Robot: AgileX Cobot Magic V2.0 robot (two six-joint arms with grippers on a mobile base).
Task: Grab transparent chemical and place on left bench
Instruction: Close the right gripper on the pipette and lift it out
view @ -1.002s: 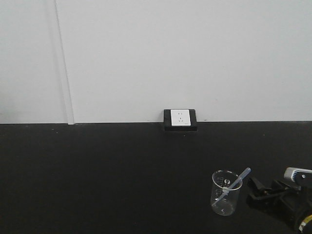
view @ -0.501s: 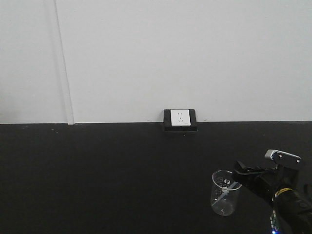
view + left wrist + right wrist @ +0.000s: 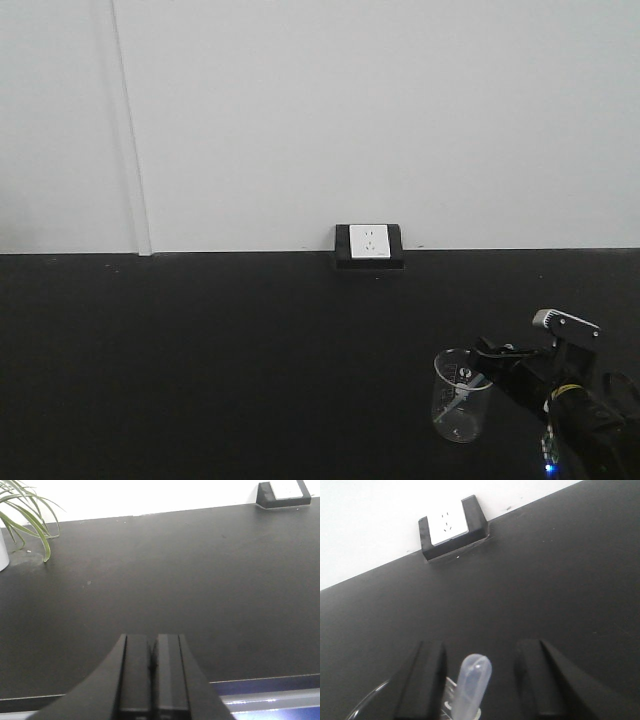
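**Item 1, progress:** early stage. The transparent chemical (image 3: 472,679) is not yet gripped. It leans in the glass beaker (image 3: 460,400), which stands on the black benchtop (image 3: 200,360) bearing the wall socket (image 3: 369,245). Still ahead of you: close on the bulb, lift it clear of the beaker, carry it over and set it down. The left bench shows in no view, so no part of the placing is done.

**Item 2, right gripper (image 3: 479,650):** partly open, holding nothing. Its wrist view shows the fingers (image 3: 425,680) on either side of the pipette's bulb, with bare bench visible in each gap (no contact that you can see). It looks lined up for closing.

**Item 3, right arm pose:** low over the bench at the lower right of the front view. It reaches leftward, with its fingertips about level with the beaker's rim. The wrist camera looks along the bench toward the socket.

**Item 4, left gripper (image 3: 152,645):** fingers pressed together with nothing between them. It hangs over bare bench near the front edge, with plant leaves (image 3: 25,515) at far left.

**Item 5, caution:** the beaker looks light, so an off-centre squeeze may tip it
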